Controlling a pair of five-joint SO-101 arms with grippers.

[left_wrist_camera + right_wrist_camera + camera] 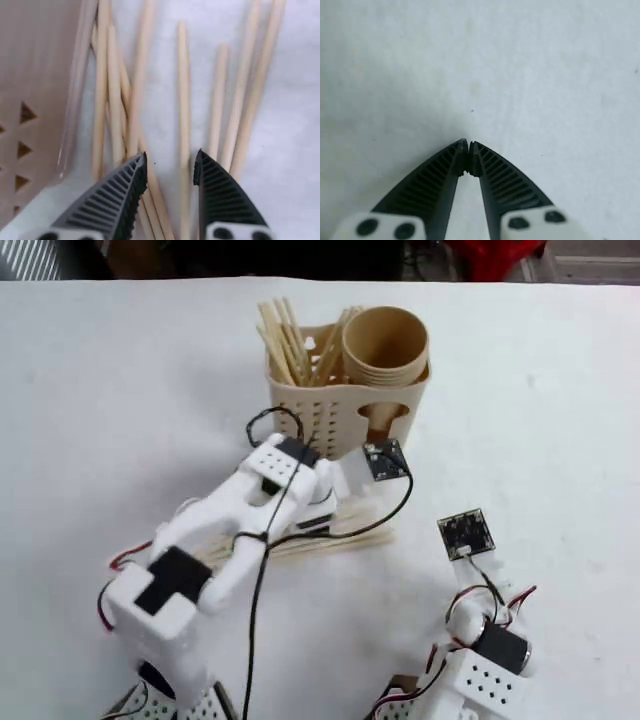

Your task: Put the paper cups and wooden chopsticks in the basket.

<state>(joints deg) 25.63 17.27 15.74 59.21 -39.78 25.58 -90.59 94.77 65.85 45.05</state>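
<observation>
Nearest, at the near edge of the white table [90,390]: left arm [225,540] on the left, right arm [485,665] on the right, both white with black cables trailing. Left arm angled away and rightward, wrist hanging over the loose chopsticks [350,537], a bundle of wooden sticks lying flat on the table just on the near side of the basket [335,420].

Seen from the left wrist: left gripper [170,157], black ribbed jaws parted a narrow way, tips low over the loose chopsticks, one stick running into the gap between them. Grips nothing; cannot tell whether the tips touch the sticks. Sticks roughly parallel, several overlapping, basket wall just beside them.

Seen from the right wrist: right gripper [468,145], jaws closed tip against tip with nothing between, above bare table, well apart from the sticks.

Farther off, about mid-table: beige basket with rows of small holes, upright. Inside on the right, paper cups [385,340], nested in one stack, mouths up, rising above the rim. Inside on the left, standing chopsticks [285,335], set on end, leaning and fanned, tops well above the rim.
</observation>
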